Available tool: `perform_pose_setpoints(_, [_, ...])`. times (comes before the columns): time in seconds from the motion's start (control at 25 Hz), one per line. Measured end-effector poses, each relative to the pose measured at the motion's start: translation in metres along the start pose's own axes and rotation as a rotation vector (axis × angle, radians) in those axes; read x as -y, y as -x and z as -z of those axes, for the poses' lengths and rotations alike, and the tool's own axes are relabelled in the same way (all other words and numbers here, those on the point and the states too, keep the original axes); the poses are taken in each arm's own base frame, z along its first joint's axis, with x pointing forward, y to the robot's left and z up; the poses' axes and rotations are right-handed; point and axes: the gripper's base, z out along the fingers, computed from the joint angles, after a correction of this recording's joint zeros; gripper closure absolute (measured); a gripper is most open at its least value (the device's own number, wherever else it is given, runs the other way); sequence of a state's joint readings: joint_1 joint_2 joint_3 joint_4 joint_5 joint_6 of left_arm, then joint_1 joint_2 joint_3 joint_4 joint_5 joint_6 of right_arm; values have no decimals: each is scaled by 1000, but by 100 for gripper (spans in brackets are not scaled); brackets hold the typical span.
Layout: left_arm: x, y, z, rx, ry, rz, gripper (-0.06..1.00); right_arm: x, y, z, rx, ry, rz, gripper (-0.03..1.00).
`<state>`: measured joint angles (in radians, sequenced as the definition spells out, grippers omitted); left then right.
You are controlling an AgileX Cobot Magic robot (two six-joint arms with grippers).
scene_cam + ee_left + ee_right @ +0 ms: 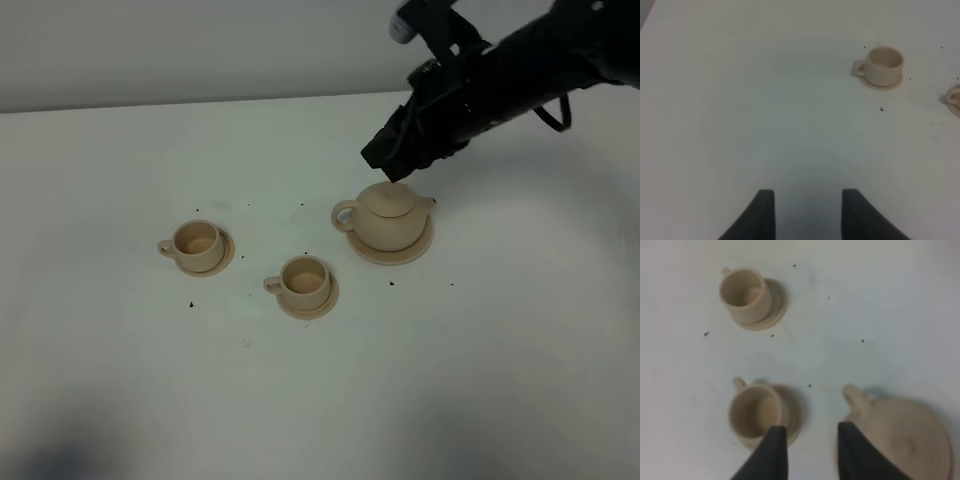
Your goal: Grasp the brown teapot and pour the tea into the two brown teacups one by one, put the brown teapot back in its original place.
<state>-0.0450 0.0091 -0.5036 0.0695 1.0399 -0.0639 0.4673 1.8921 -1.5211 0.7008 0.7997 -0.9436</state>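
The brown teapot (pixel 392 215) stands upright on its wide saucer, the original place (pixel 391 256), right of centre on the table. Its loop handle points left and its spout right. My right gripper (pixel 386 163) hovers just above and behind the lid. In the right wrist view the right gripper (pixel 810 427) is open and holds nothing, and the teapot (pixel 905 440) and its handle lie beside one finger. The two brown teacups (pixel 197 243) (pixel 305 281) sit on their saucers to the left. My left gripper (pixel 808 192) is open over bare table, far from a teacup (pixel 884 64).
Small dark specks dot the white table (pixel 480 360) around the tea set. The black right arm (pixel 520 70) reaches in from the upper right. A pale wall borders the table's far edge. The left arm is outside the exterior high view.
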Motion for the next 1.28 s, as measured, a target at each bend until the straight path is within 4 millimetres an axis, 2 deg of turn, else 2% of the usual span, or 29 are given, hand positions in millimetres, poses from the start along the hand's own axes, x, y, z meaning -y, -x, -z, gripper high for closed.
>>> perform_pose_setpoints(0.12, [0, 0, 0, 0, 0, -1, 58, 12, 18, -17, -22, 40, 58, 67])
perform_pose_setpoints(0.4, [0, 0, 0, 0, 0, -1, 58, 25, 31, -54, -199, 140, 291, 67])
perform_pose_setpoints(0.52, [0, 0, 0, 0, 0, -1, 58, 25, 30, -75, -218, 165, 366, 67])
perform_pose_setpoints(0.8, [0, 0, 0, 0, 0, 0, 58, 19, 28, -102, -211, 167, 549, 65])
perform_pose_setpoints(1.04, [0, 0, 0, 0, 0, 0, 58, 26, 18, -121, -224, 149, 564, 56])
perform_pose_setpoints(1.28, [0, 0, 0, 0, 0, 0, 58, 30, 8, -135, -245, 149, 559, 54])
